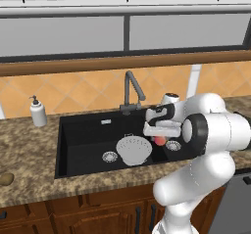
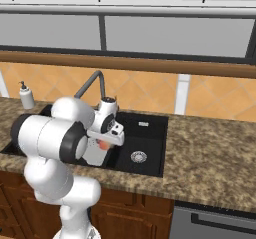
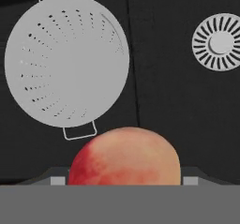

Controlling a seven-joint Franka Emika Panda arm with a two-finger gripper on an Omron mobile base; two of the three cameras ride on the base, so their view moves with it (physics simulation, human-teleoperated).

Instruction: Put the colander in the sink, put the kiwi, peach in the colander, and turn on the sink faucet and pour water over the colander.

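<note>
1. End effector [image 1: 159, 139] above the black double-basin sink [image 1: 81, 130], over the divider between the large and small basins; jaws closed on the peach [image 3: 124, 156], pinching it from both sides.
2. Peach orange with a red blush, held up off the sink floor, just beside the colander [image 1: 133, 150] and not touching it.
3. Colander sitting upright in the large basin, pale grey-white, perforated, nothing inside; one wire handle [image 3: 80, 132] pointing toward the peach.
4. Round silver drain [image 1: 110, 156] just beside the colander in the large basin; a second drain [image 3: 219, 41] in the small basin.
5. Dark faucet [image 1: 131, 92] behind the sink, spout angled out over the basin.
6. Kiwi [image 1: 6, 179] lying on the speckled surface [image 1: 29, 145], far left, well apart from the sink.
7. White soap pump bottle [image 1: 37, 111] standing near the sink's back left corner.
</note>
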